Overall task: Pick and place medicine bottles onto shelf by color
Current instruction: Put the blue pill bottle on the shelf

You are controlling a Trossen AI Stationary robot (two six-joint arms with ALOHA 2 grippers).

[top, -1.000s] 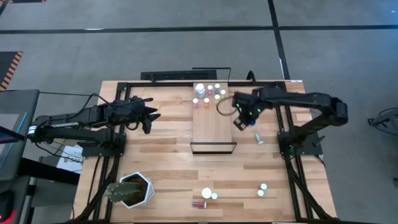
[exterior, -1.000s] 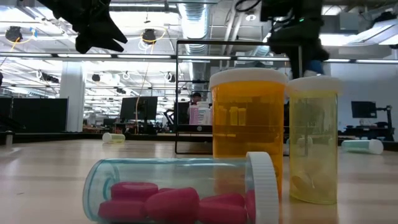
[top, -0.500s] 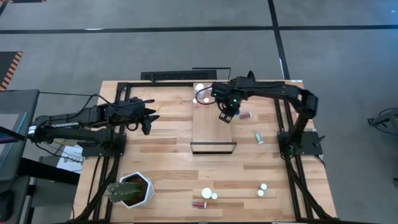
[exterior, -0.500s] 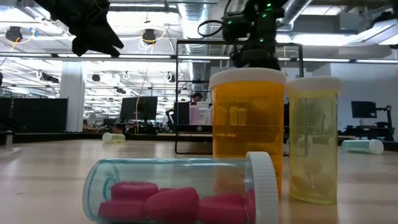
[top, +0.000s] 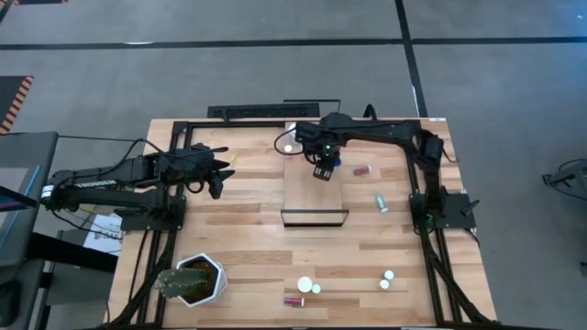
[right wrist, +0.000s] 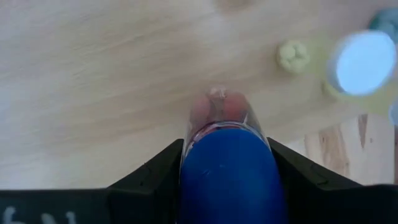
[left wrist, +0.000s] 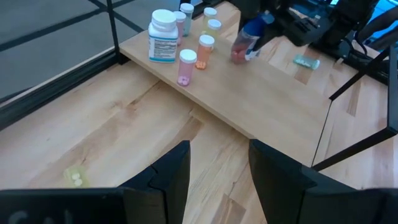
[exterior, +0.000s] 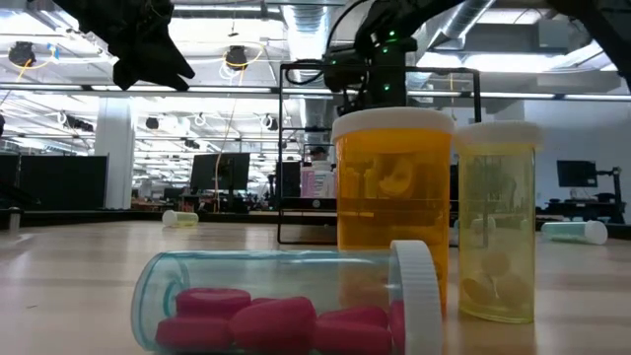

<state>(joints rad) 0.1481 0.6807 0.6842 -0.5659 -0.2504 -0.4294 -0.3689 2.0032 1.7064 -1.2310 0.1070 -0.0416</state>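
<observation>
Fingers (right wrist: 149,180) of the right gripper (top: 323,168) are clamped on a blue-capped bottle (right wrist: 227,155) with pink contents, holding it above the light-wood shelf (top: 314,191), over the shelf's far half. In the left wrist view the same bottle (left wrist: 246,41) hangs tilted over the board, just beside the group of bottles already standing at the far end: a larger white bottle (left wrist: 162,36) with a label, a pink one (left wrist: 186,67), an orange one (left wrist: 204,51) and a few more white-capped ones behind them. A dark frame (top: 314,218) closes the shelf's near short end.

On the table (top: 238,238) right of the shelf lie a reddish bottle (top: 363,170) and a pale green one (top: 382,203). Near the front edge sit several more: an orange bottle (exterior: 392,207) and a yellowish one (exterior: 496,222) upright, and a clear one with pink pills (exterior: 286,306) on its side.

The left gripper (top: 218,174) hovers well apart, over the table's left side, its fingers (left wrist: 165,180) part-way open and empty. A white plant pot (top: 194,280) stands at the front left corner.
</observation>
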